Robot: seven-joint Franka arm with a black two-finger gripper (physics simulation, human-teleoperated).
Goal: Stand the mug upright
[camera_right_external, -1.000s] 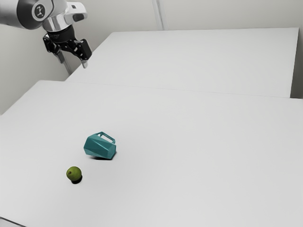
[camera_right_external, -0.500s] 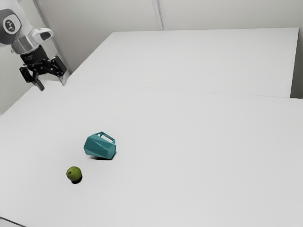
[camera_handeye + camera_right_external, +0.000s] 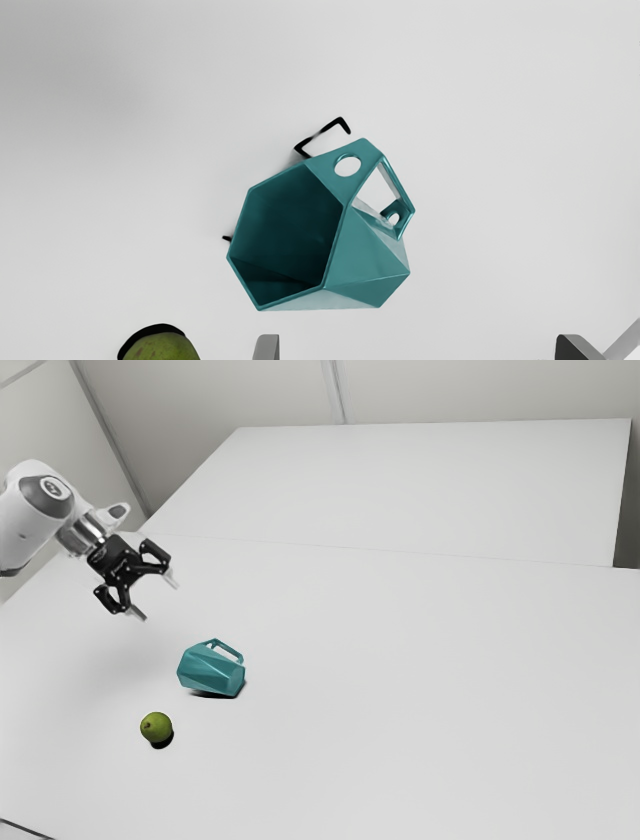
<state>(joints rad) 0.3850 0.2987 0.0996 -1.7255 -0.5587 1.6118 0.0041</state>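
Mug (image 3: pixel 212 671) is on its side on the table (image 3: pixel 420 690), mouth facing the claw (image 3: pixel 155 597), handle (image 3: pixel 398 182) angled up off the body. So not upright. Claw is wide, nothing between the fingers, in the air above the table on the mouth side of the mug.

Risks from here, my read:
- Faceted walls, few parallel faces. Off-centre pinch probably twists the mug or squeezes it out.
- A finger coming down on the rim or handle could shove or roll it instead of gripping.
- Weak grip on the tapered body: likely slips mid-rotation, drops back on its side.
- Base not flat at release: tips over again.

Around it: green fruit (image 3: pixel 156 727) near the mug, not touching, off toward the mouth end. Round, would roll if clipped. In the wrist view one finger is close to lining up with it, so a low, wide approach could catch it. Other side of the mug looks free of obstacles.
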